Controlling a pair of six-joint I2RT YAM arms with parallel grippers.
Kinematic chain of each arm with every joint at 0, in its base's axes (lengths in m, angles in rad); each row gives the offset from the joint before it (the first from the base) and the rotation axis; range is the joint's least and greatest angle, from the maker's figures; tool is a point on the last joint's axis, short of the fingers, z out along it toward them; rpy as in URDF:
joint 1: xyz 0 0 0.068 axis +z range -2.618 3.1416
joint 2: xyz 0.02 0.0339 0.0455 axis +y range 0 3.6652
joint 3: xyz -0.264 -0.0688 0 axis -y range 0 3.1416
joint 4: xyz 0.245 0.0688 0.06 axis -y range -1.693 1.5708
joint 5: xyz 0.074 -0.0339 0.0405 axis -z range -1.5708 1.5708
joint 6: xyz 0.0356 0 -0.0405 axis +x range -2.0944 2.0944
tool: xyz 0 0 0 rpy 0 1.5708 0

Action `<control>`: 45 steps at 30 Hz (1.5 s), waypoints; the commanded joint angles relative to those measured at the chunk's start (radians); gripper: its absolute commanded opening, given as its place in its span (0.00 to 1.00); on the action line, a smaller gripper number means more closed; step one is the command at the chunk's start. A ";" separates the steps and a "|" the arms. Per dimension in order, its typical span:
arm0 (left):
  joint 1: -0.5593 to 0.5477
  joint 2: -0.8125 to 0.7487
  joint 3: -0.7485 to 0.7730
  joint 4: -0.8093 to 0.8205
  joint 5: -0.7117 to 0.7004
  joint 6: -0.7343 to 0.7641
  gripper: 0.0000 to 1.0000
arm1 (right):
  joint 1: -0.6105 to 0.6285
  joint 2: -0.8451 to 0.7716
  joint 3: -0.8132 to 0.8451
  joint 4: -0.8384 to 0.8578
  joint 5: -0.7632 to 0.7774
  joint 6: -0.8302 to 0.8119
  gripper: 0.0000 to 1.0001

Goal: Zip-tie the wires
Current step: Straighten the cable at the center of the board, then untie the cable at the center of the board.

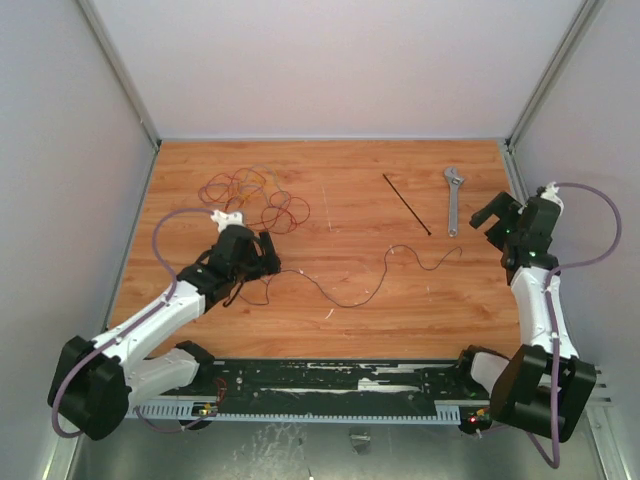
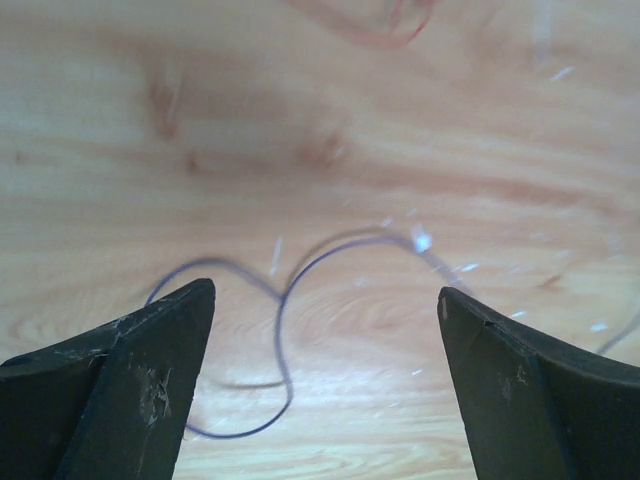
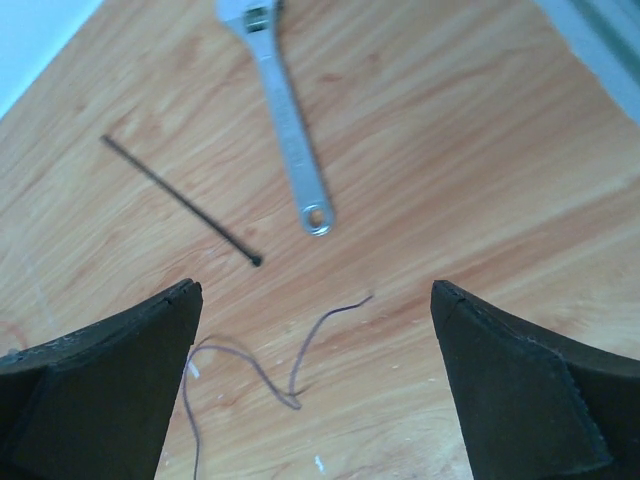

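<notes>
Wood table (image 1: 400, 310). L gripper (image 2: 325, 295) low over a loose strand, fingers spread wide; R gripper (image 3: 315, 290) at right edge, also spread. wires (image 1: 255, 195) tangled far-left, one strand trailing to centre. wrench (image 1: 453, 200) far-right; zip tie (image 1: 406, 204) just left of it, not touching.

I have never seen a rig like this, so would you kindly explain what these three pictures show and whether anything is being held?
A left arm and a right arm are bolted at the near edge of a wooden table. The wide picture looks down from above; the other two come from wrist cameras, their black fingers at the bottom corners. On the table lie tangled thin red wires, a black zip tie and a silver wrench. The left end effector and right end effector are open, holding nothing.
</notes>
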 commanded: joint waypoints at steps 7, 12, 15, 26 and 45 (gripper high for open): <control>0.137 0.042 0.330 0.010 0.027 0.172 0.98 | 0.278 -0.013 0.070 0.056 0.015 -0.099 0.99; 0.198 0.292 0.494 0.032 0.122 0.251 0.98 | 0.334 0.002 0.050 0.099 -0.035 -0.087 0.99; 0.205 0.440 0.597 0.036 0.130 0.281 0.98 | 0.347 0.007 0.042 0.108 -0.060 -0.088 0.99; 0.212 0.937 1.034 -0.086 0.178 0.379 0.80 | 0.348 0.002 0.039 0.098 -0.078 -0.112 0.99; 0.223 1.171 1.198 -0.147 0.141 0.401 0.35 | 0.349 -0.016 0.009 0.099 -0.073 -0.117 0.99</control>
